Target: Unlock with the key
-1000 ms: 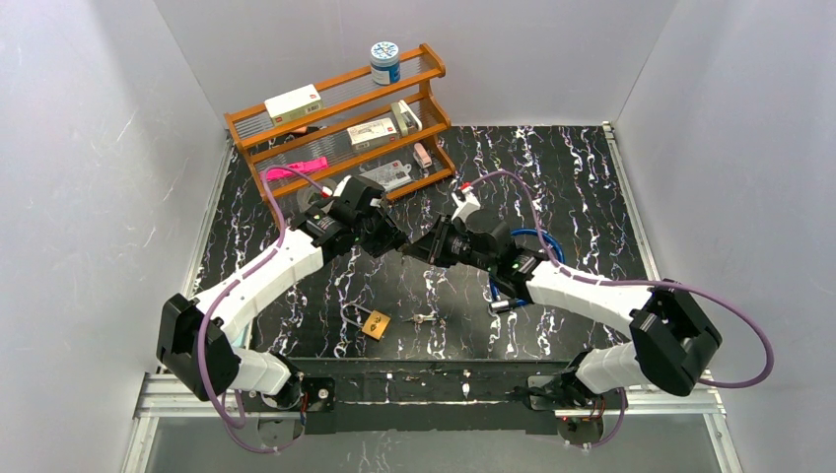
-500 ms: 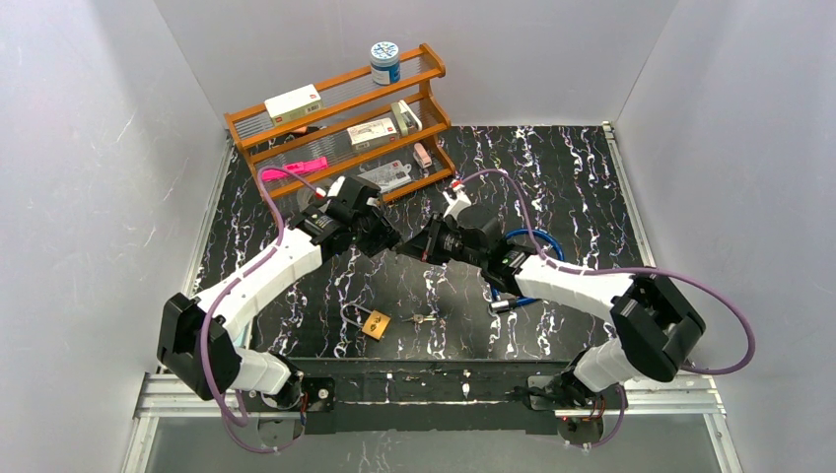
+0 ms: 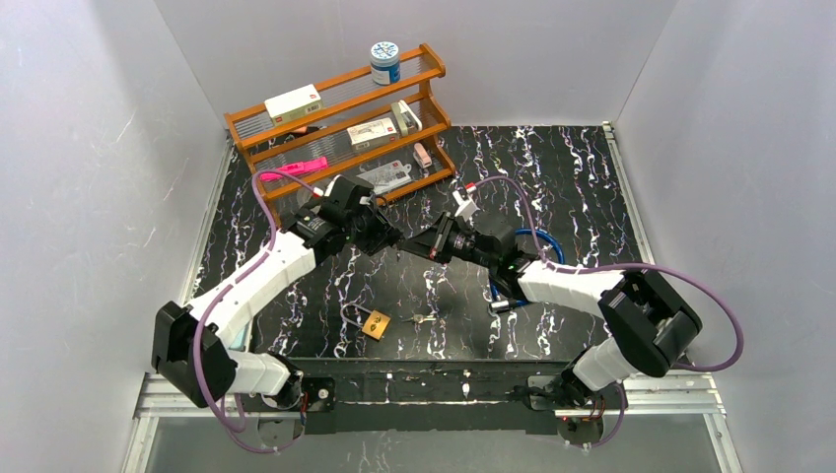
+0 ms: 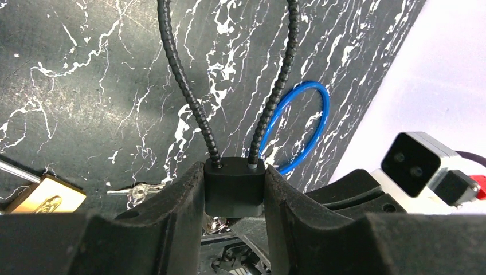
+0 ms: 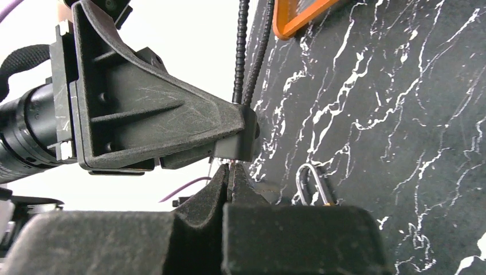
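- Two arms meet mid-table. The left gripper (image 4: 234, 197) clamps the black lock (image 4: 235, 183) by its sides, held up off the table (image 3: 582, 187).
- Fingers of the right gripper (image 5: 229, 177) are pressed together, pinching a tiny key (image 5: 228, 164) right at the lock's end.
- Brass padlock (image 3: 375, 323) lies near.

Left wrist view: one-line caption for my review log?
Left gripper clamps the small black block-shaped cable-lock body, its black beaded cable looping away over the black marbled table.

Top camera looks down from behind; close wrist cameras share the cable lock (image 4: 235, 186).
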Motion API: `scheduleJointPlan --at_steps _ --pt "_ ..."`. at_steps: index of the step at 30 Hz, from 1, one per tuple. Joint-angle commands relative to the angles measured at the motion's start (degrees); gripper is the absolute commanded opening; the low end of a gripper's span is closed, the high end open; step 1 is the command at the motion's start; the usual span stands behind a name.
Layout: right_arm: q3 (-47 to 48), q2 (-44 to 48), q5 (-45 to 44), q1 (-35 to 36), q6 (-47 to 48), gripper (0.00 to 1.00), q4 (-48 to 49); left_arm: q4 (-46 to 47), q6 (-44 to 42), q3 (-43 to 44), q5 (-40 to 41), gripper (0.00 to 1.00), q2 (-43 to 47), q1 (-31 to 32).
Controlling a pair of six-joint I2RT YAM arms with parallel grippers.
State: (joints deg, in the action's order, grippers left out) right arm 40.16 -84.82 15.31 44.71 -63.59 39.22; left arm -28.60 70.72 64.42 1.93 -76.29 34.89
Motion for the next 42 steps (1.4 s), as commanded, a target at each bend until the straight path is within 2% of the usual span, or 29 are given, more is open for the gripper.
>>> scheduleJointPlan --at_steps 1,4,9,12,17,21,24,32,35,42 --pt "0.28 1.65 -4.21 -0.35 -5.72 0.01 9.13 0.06 0.66 -0.24 -9.81 0.00 3.52 2.37" --pt "3.42 1.44 -3.63 -0.20 0.22 0.01 4.13 0.07 0.56 0.07 -10.01 0.00 3.78 2.41" --pt "7.18 0.97 -4.17 0.98 18.96 0.01 -3.62 0.03 0.56 1.35 -10.94 0.00 3.91 2.37" --pt "4.49 2.37 -5.03 0.95 20.22 0.01 0.26 0.05 0.61 1.67 -10.68 0.00 4.41 2.37" --pt "1.31 5.27 -5.24 0.56 7.59 0.01 5.97 3.41 0.73 0.78 -9.78 0.00 6.78 2.38" --pt "-4.20 7.09 -8.68 0.95 -10.13 0.01 14.51 8.60 1.01 -0.22 -9.48 0.00 10.02 2.38" --pt "-8.88 7.92 -12.52 1.81 -18.75 0.01 23.62 12.65 1.27 -0.90 -9.39 0.00 12.07 2.33" --pt "-10.24 9.47 -17.09 1.89 -30.63 0.01 32.39 23.05 2.13 -2.22 -9.43 0.00 16.53 2.44" --pt "-9.91 7.74 -16.91 1.98 -35.15 0.01 37.41 27.74 2.79 -2.55 -9.41 0.00 17.56 2.39" --pt "-7.48 2.00 -16.72 2.82 -42.73 0.01 46.69 32.42 5.08 -1.61 -11.53 0.00 15.75 2.46"
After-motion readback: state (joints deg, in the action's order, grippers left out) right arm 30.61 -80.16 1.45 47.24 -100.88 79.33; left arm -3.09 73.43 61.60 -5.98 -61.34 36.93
